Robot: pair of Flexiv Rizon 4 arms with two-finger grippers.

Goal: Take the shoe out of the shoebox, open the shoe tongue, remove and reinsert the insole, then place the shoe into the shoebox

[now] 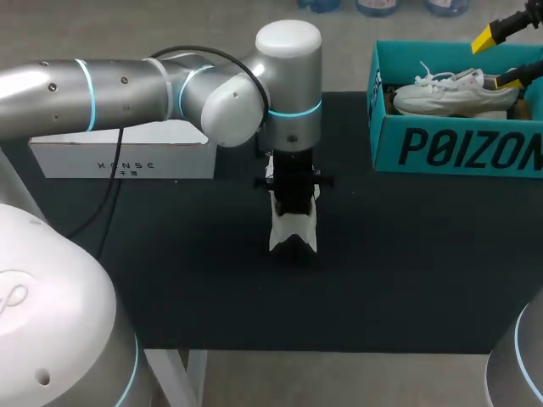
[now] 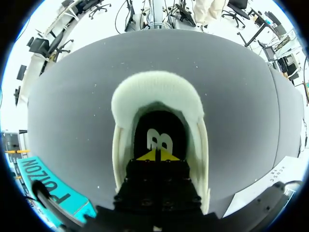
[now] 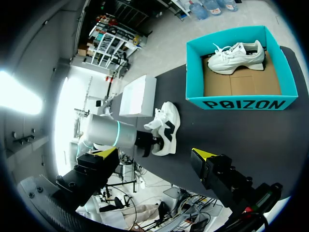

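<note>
Black counter carries one white shoe on its sole at centre. Left arm enters from the left, wrist vertical. Left gripper sits down inside the shoe's opening, tips together over the dark insole; a pinch on it cannot be confirmed. Right gripper hangs high, fingers wide apart, by the teal shoebox, which holds a second shoe.
</note>
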